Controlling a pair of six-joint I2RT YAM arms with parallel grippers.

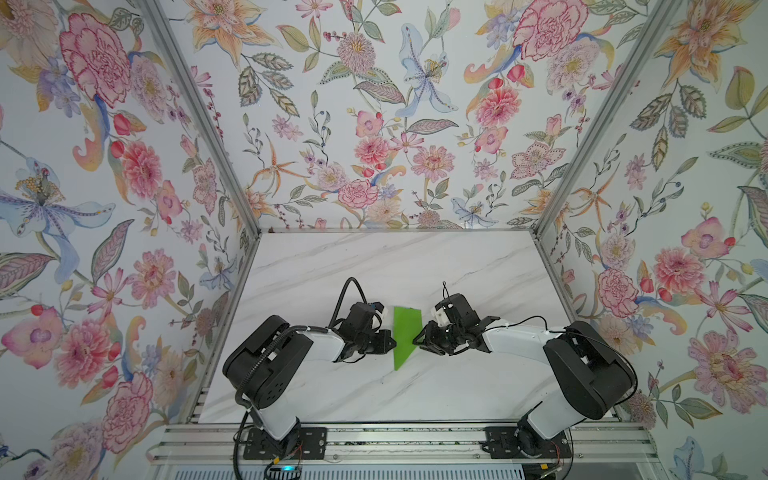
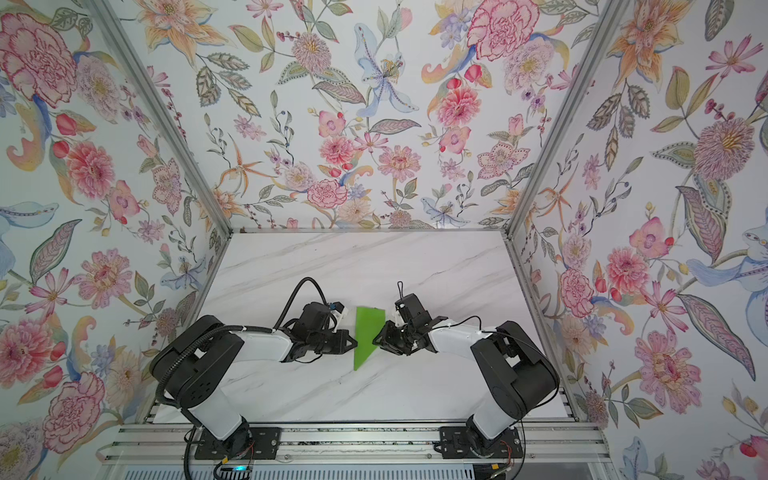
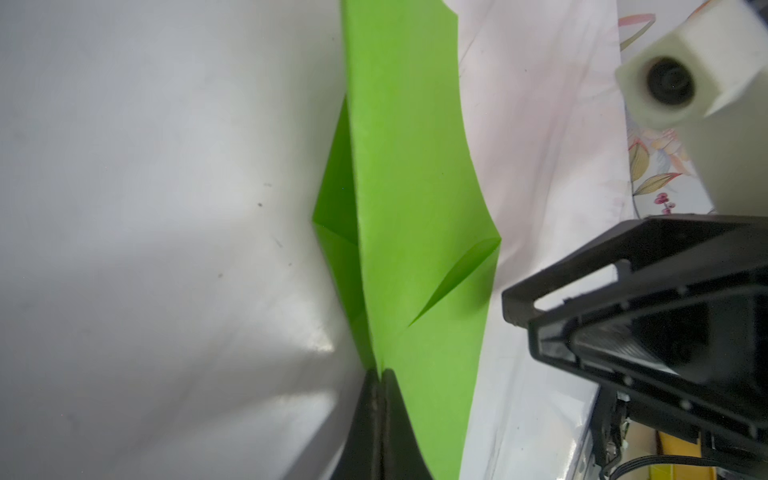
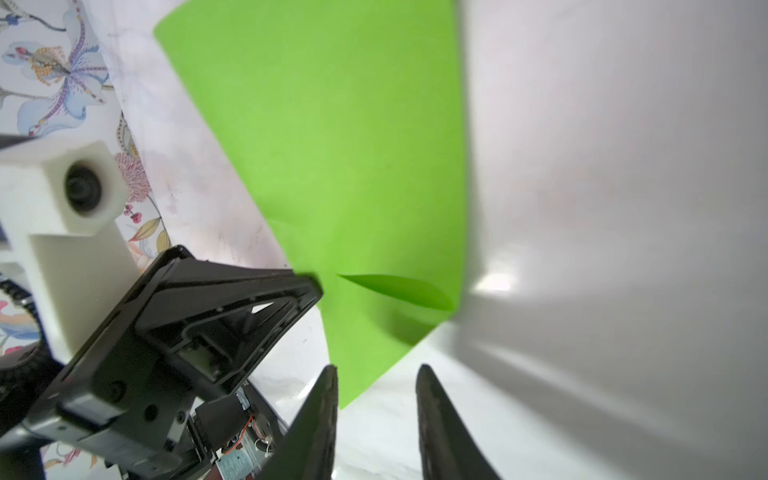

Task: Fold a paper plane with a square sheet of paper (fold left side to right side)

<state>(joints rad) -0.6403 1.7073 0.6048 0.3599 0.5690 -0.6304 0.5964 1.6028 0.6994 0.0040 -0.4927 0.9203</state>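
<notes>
Where both arms meet at mid-table, somewhat nearer the front edge, sits the folded green paper (image 1: 405,336) (image 2: 368,334): a long wedge, broad end toward the far edge, point toward the front. Left gripper (image 3: 380,374) clamped on its crease, fingers pressed together. Right gripper (image 4: 378,370) jaws apart, the paper's lower corner just ahead of them, ungripped. White marble table (image 1: 374,266) beneath.
</notes>
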